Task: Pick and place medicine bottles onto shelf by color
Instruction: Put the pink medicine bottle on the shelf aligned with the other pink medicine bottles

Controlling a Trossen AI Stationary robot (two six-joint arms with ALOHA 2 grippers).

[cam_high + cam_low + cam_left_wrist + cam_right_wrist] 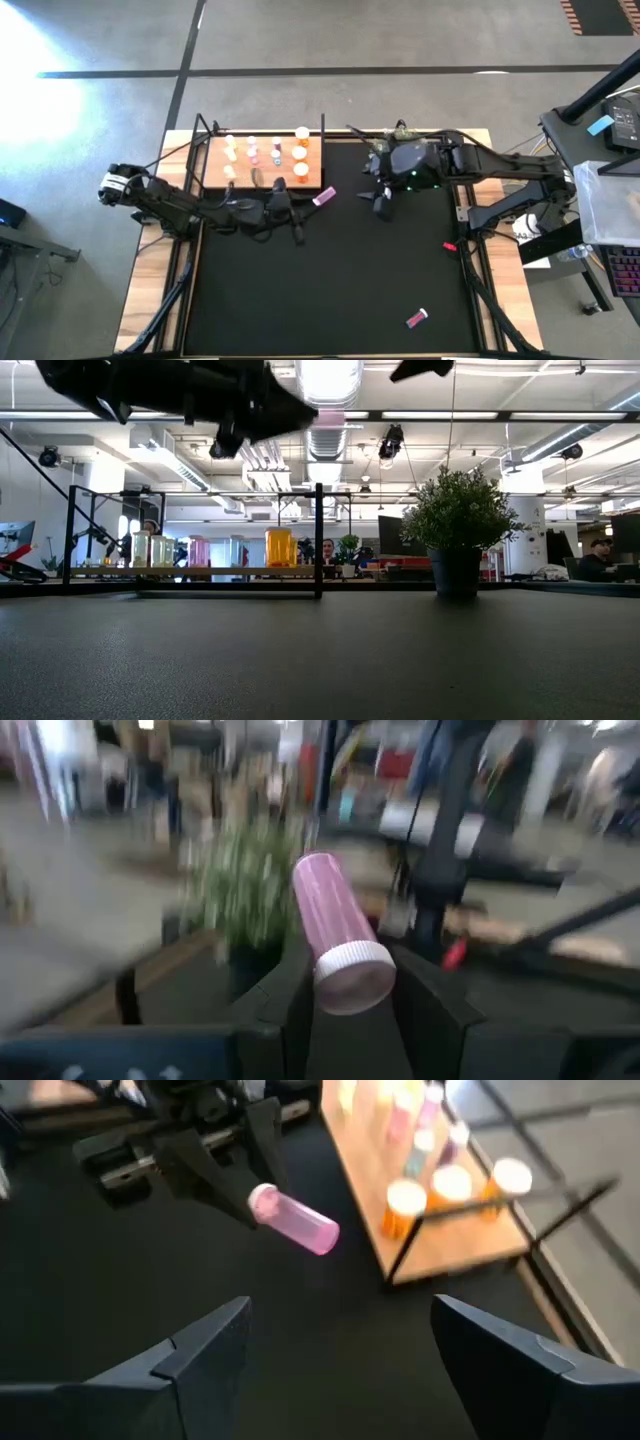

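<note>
Pink bottle [338, 934] sits clamped by its white cap between my left gripper's [312, 203] fingers, just right of centre in the high view, beside the shelf [262, 165]. My right gripper [340, 1350] hangs spread wide, holding nothing. Another pink bottle [417, 318] lies at lower right.

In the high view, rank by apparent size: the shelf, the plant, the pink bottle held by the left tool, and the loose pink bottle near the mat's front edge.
1. shelf
2. plant, partly hidden under the right arm
3. the two pink bottles, held and loose, look alike; no ranking.
</note>
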